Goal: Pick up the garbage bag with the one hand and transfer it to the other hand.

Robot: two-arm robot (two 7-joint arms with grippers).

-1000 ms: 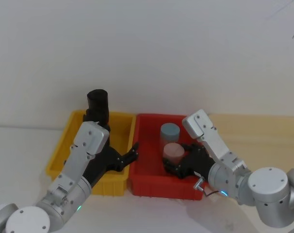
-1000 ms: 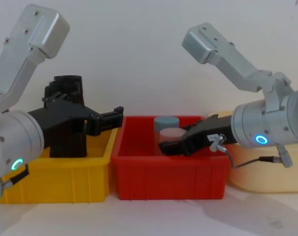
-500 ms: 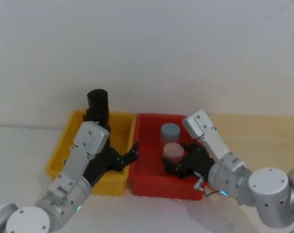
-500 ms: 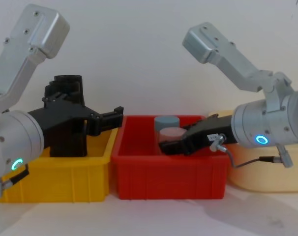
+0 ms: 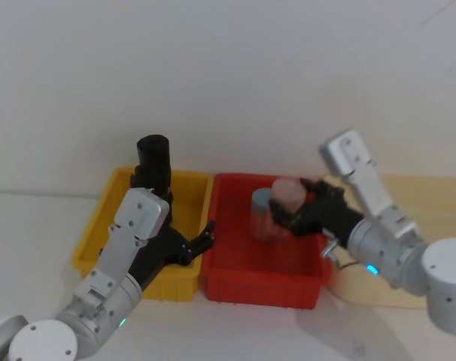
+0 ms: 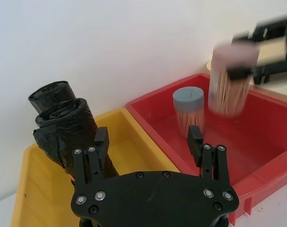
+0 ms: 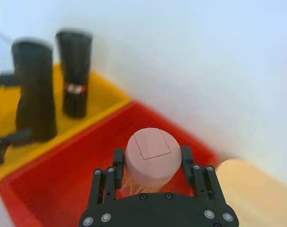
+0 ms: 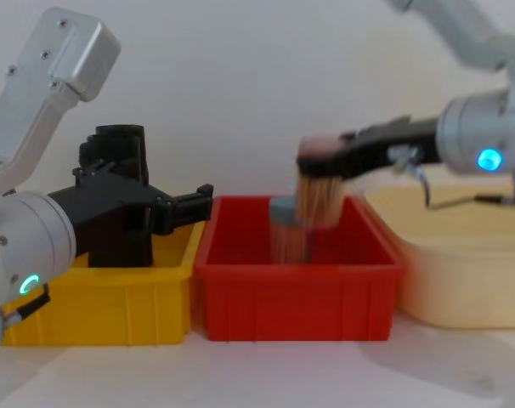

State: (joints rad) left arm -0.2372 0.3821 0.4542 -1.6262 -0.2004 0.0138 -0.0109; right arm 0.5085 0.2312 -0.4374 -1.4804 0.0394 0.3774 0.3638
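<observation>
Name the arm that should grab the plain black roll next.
Left: the open left tool is beside the plain black wrinkled plastic roll, while the right tool is shut on a pink-lidded toothpick jar.

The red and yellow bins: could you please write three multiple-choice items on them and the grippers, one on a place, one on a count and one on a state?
1. Where is the pink-lidded jar?
A. on the table
B. held over the red bin
C. on the floor

2. How many black rolls stand in the yellow bin?
A. one
B. two
C. four

3. How is the left gripper?
A. open
B. shut on a roll
C. shut on a jar

Answers:
1 B, the right gripper clamps it over that bin.
2 B, two roll tops show in the left wrist view.
3 A, its fingers stand apart, gripping nothing.
</observation>
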